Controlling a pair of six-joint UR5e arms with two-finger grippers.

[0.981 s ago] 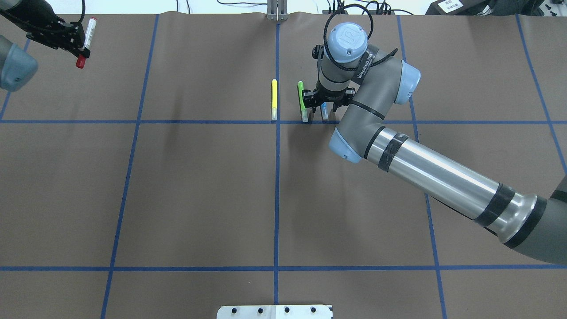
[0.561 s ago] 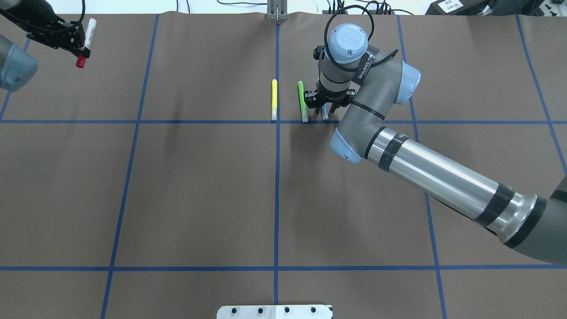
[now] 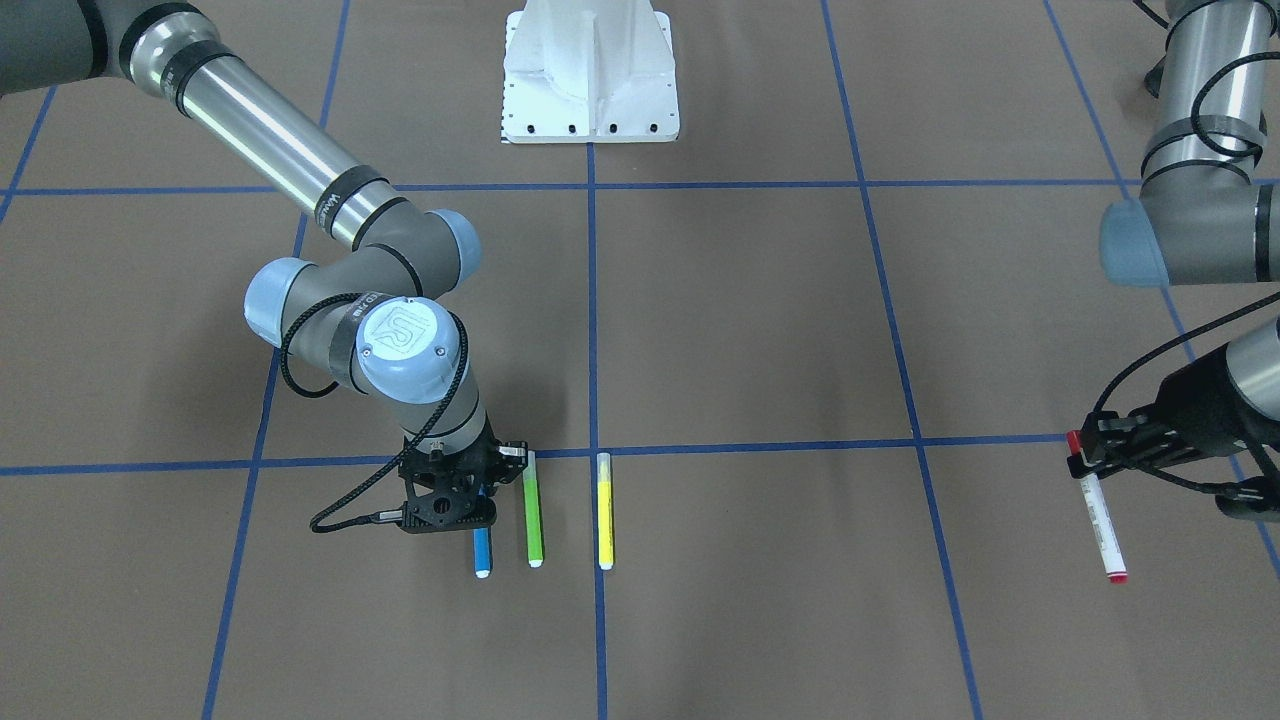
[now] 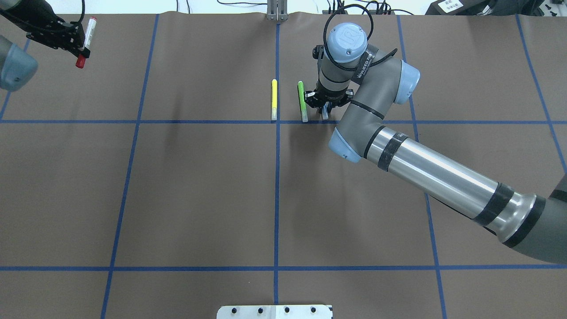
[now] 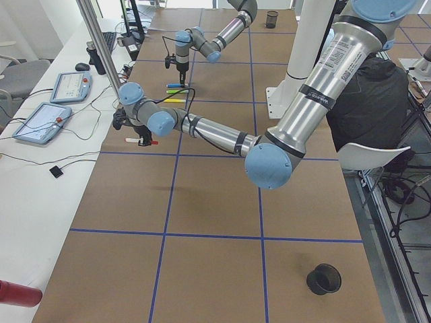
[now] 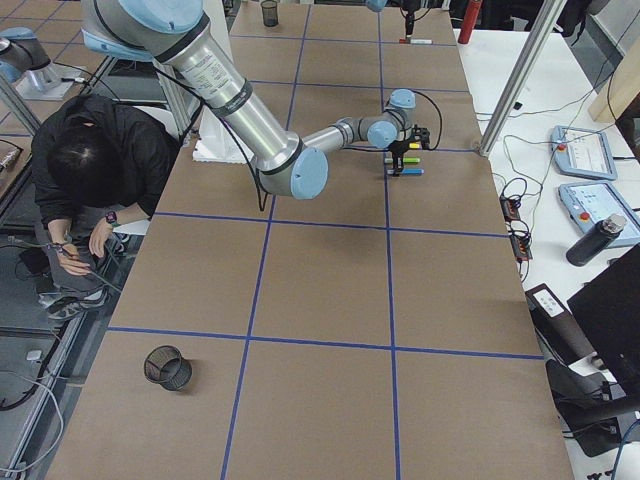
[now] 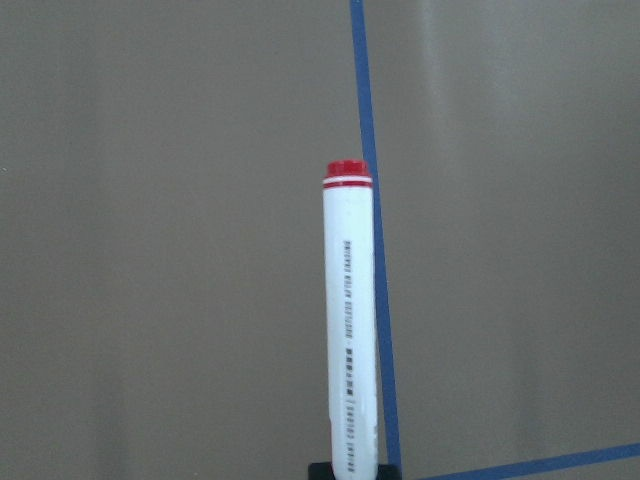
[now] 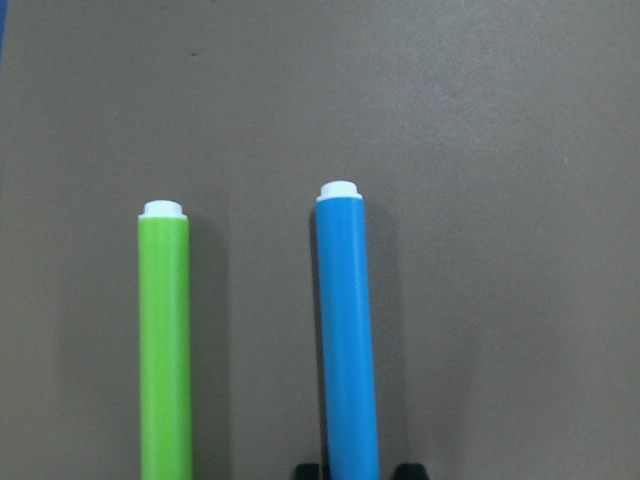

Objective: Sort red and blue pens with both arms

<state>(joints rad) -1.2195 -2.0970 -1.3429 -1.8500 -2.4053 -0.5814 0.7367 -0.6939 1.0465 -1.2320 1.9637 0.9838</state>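
The red pen [image 4: 87, 35], white-barrelled with red ends, hangs above the table's far left corner, and my left gripper [image 4: 79, 46] is shut on it near its red cap. The left wrist view shows the red pen [image 7: 350, 320] pointing away over blue tape. The blue pen [image 4: 325, 114] lies on the table right of centre, mostly hidden under my right wrist. My right gripper [image 4: 324, 107] stands down over it, with its fingers drawn in on both sides of the barrel. In the right wrist view the blue pen [image 8: 345, 330] runs up from between the fingertips.
A green marker [image 4: 302, 101] lies just left of the blue pen, parallel and close to it. A yellow marker [image 4: 274, 99] lies further left, by the centre tape line. A black mesh cup [image 6: 166, 366] stands near the table's right end, and a person [image 6: 95, 170] sits beside it.
My right gripper's fingers have closed in from wide apart onto the blue pen. The left arm with the red pen has barely moved.
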